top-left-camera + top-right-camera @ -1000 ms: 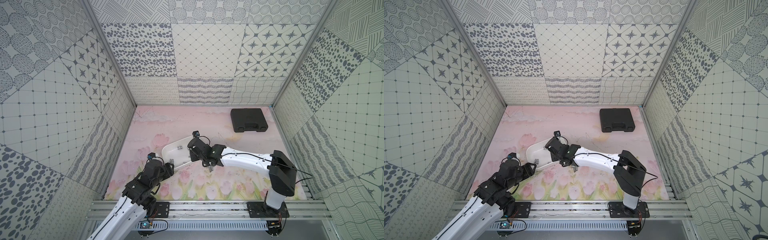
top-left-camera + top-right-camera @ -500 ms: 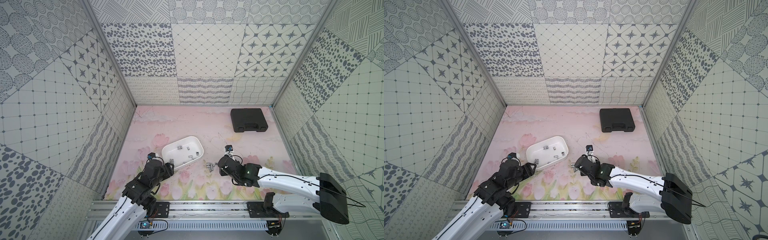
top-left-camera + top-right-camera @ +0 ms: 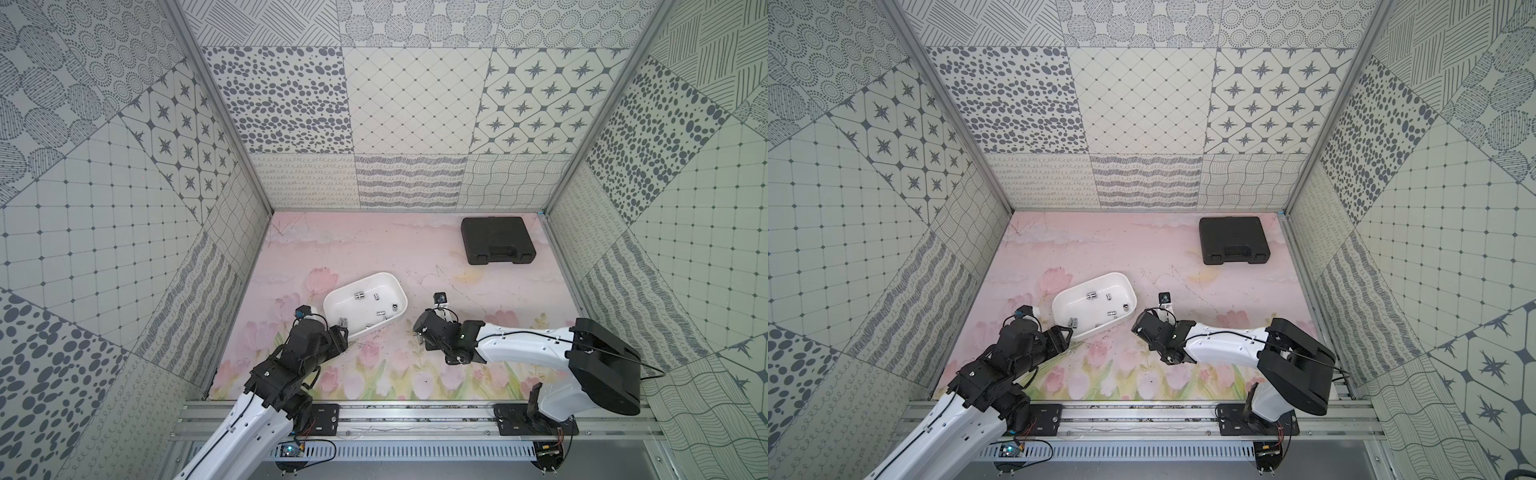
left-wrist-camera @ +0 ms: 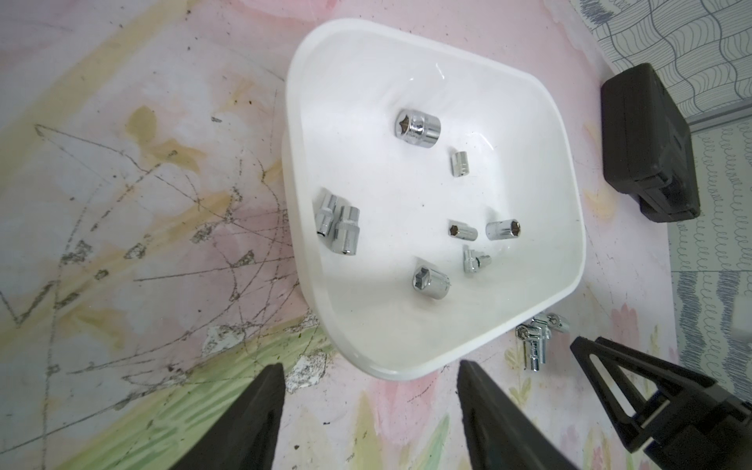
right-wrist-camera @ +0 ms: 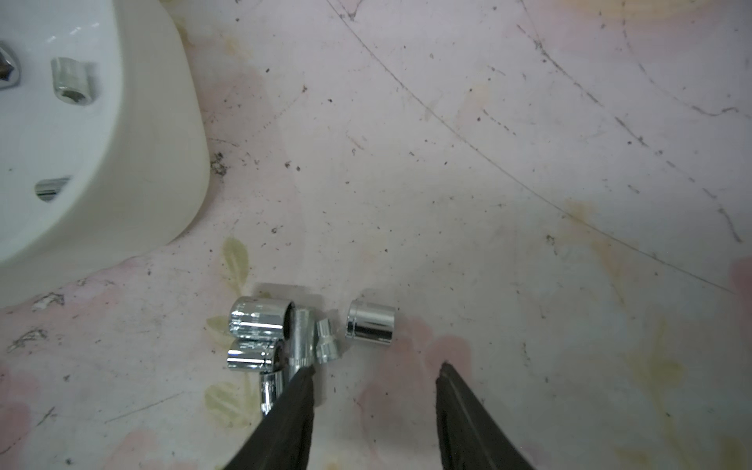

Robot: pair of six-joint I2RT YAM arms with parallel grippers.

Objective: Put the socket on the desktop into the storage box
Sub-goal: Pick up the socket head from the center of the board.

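The white storage box point(image 3: 332, 300) point(image 3: 1061, 305) lies on the tulip-printed desktop point(image 3: 374, 249) with several chrome sockets point(image 4: 417, 128) inside. More sockets lie on the desktop to the right of the box: a tight cluster point(image 5: 260, 325) point(image 4: 535, 339) and a single socket point(image 5: 370, 323) beside it. My right gripper point(image 5: 375, 366) point(image 3: 417, 331) hovers low over them, open, nothing between its fingers; one fingertip point(image 5: 303, 378) overlaps the cluster's long socket. My left gripper point(image 4: 370, 366) point(image 3: 343, 330) stands open at the box's near-left corner, holding nothing.
A shut black tool case point(image 3: 498, 240) point(image 3: 1233, 240) sits at the back right near the wall. Patterned walls enclose the desktop on three sides. The box wall point(image 5: 154, 162) is close to the left of the socket cluster.
My right arm has swung from over the storage box to its right side, then come down to the sockets on the desktop. The left arm has not moved.
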